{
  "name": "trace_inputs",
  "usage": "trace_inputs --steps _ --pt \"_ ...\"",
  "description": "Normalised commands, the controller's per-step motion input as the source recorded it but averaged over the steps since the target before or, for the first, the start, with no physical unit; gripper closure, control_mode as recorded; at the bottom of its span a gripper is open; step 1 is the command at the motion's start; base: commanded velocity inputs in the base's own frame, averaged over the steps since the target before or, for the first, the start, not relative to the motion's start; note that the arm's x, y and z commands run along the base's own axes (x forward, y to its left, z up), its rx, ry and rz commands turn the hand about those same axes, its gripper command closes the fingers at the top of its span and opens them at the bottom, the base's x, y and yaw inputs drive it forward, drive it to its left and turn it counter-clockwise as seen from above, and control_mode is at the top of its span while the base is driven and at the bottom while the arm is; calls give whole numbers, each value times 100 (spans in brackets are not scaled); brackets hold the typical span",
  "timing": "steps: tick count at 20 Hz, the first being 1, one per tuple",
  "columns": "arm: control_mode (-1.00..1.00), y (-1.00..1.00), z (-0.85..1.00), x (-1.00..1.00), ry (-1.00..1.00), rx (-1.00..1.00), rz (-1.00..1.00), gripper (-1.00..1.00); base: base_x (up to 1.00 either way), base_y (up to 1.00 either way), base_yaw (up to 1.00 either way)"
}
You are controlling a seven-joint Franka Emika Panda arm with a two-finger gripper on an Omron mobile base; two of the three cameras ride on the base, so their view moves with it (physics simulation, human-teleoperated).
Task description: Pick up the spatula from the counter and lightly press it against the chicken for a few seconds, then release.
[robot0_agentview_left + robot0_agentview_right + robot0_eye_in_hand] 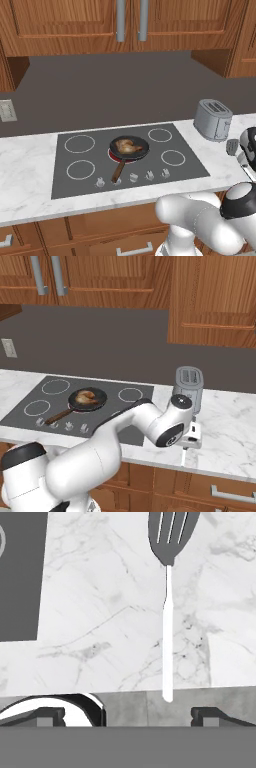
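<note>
Released above the grey slotted spatula with thin white handle [167, 637] beside the silver toaster [189, 385], the hand [130, 714] sits off-centre, so closing could knock it aside.

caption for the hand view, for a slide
Open gripper poised over the white-handled spatula lying on the marble counter, cooktop at frame left.

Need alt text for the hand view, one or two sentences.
A spatula lies flat on the white marble counter, with its dark slotted head away from the camera and its thin white handle pointing back toward the open hand, which is not touching it. A dark cooktop edge shows at left.
</note>
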Motion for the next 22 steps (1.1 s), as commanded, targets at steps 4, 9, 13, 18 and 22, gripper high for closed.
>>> trace_inputs --steps 4,9,13,18,22 --pt "-100 -7 -10 7 0 0 1 -100 0 0 0" --pt "-100 -2 -11 6 0 0 1 -100 0 0 0" --pt "-100 0 -14 6 0 0 1 -100 0 0 0" --pt "-100 -1 -12 5 0 0 1 -100 0 0 0" --pt "-100 -3 -14 9 0 1 1 -100 0 0 0"
